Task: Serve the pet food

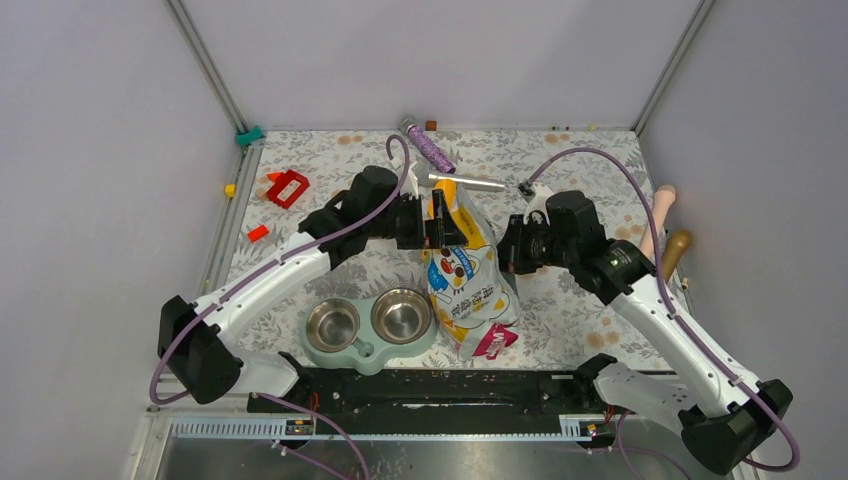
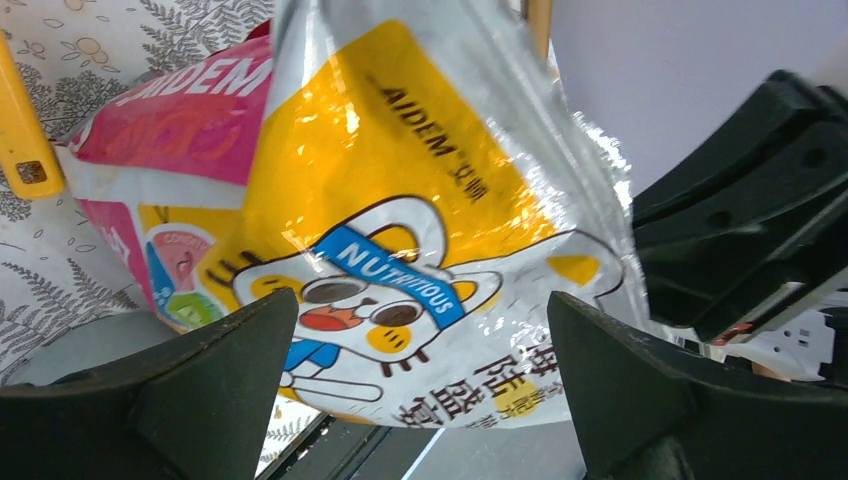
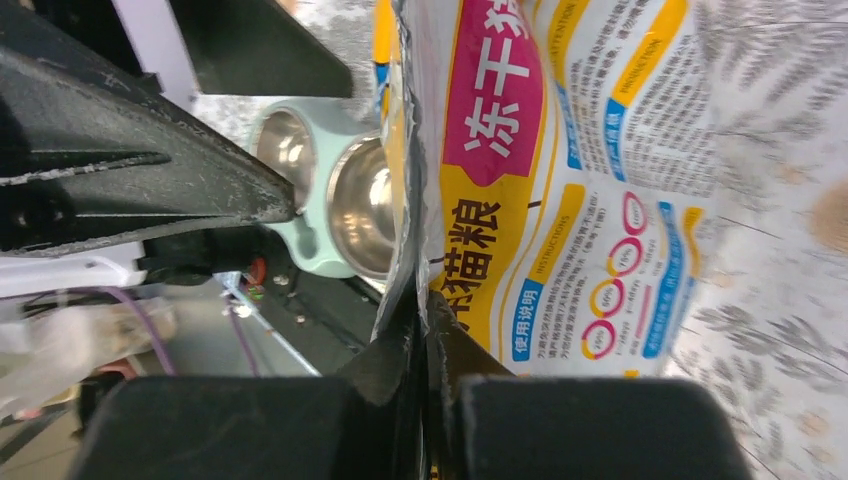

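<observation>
The yellow-white-pink cat foil bag [image 1: 467, 280] lies slanted on the table, held up at its far end. No kibble shows; it is hidden inside the bag. My right gripper [image 1: 503, 255] is shut on the bag's right edge, and the right wrist view shows the foil [image 3: 560, 170] pinched between its jaws [image 3: 422, 330]. My left gripper [image 1: 437, 228] is open at the bag's top. In the left wrist view its fingers [image 2: 220, 380] stand wide apart with the cat print of the bag [image 2: 400, 250] just beyond them, untouched. The pale green feeder [image 1: 345, 352] with two empty steel bowls sits left of the bag.
An orange scoop handle [image 2: 20, 130] lies beside the bag. A silver cylinder [image 1: 465, 182] and a purple tube [image 1: 430, 145] lie behind it. Red pieces [image 1: 288, 187] are at the far left. Pink and wooden pegs [image 1: 668, 225] stand at the right edge.
</observation>
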Motion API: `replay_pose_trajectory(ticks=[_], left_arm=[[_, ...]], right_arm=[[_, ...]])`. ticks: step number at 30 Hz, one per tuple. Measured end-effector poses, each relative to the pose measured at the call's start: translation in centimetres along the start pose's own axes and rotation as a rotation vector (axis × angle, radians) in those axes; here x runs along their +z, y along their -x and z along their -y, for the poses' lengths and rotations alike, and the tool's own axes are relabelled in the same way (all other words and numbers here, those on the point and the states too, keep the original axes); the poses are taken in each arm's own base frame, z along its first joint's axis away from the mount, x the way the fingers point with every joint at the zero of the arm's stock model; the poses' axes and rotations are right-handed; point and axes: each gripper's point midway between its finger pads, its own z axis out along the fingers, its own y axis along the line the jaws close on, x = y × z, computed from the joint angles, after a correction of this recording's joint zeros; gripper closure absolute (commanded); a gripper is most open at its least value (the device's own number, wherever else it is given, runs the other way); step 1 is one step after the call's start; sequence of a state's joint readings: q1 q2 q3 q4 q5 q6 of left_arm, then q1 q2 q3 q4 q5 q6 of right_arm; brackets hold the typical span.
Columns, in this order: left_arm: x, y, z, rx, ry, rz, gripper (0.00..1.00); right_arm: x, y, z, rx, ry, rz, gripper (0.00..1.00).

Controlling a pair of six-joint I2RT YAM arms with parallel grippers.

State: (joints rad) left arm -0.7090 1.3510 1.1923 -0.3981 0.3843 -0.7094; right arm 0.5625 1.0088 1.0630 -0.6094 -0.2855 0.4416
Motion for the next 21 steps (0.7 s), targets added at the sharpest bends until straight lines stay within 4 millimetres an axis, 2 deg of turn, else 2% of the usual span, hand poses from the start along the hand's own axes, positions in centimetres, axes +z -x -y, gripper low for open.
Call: replay_pose_trajectory(ticks=[9,17,21], left_arm=[[-1.1,-0.3,1.8,-0.023,-0.062,-0.014,0.01],[-2.3,-0.3,3.6,-0.018,-0.048,-0.001,0.01],[-3.1,0.0,5.2,0.015,-0.014,0.022,0.01]], right_arm=[[1.9,-0.8,-3.6,0.112,0.279,0.018,1.0],[1.7,-0.7,-3.7,0.115,0.284,0.032,1.0],[1.5,-0.6,-3.4,0.108,0.263,0.047,1.0]])
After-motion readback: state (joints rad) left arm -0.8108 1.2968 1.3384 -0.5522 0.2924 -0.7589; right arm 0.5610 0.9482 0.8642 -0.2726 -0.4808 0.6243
